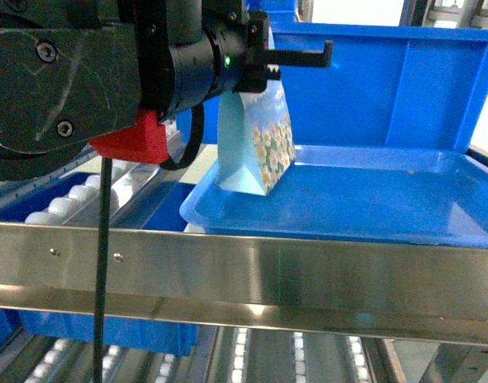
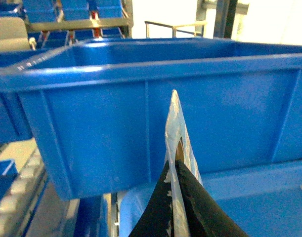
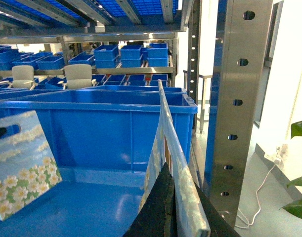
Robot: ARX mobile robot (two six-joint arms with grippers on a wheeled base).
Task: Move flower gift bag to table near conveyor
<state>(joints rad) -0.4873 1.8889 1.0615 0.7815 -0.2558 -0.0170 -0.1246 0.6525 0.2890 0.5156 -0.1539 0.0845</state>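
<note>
The flower gift bag (image 1: 263, 148) is pale blue with white-yellow flowers at its base. It hangs tilted over the left end of a blue tray (image 1: 371, 199). My left gripper (image 1: 263, 72) is shut on its top edge. The left wrist view shows that edge (image 2: 174, 123) end-on between the black fingers (image 2: 163, 197). I cannot tell whether the bag's base touches the tray. In the right wrist view the bag (image 3: 22, 168) is at the left, and my right gripper (image 3: 168, 170) is shut on a second printed paper bag (image 3: 178, 163) seen edge-on. The conveyor (image 1: 76, 195) shows white rollers. The table is out of view.
A deep blue bin (image 1: 371, 88) stands right behind the tray. The rack's steel front rail (image 1: 244, 271) crosses below, and a steel upright (image 3: 239, 98) stands close on the right. More blue bins (image 3: 136, 52) fill the shelves beyond. My left arm (image 1: 76, 72) blocks the upper left.
</note>
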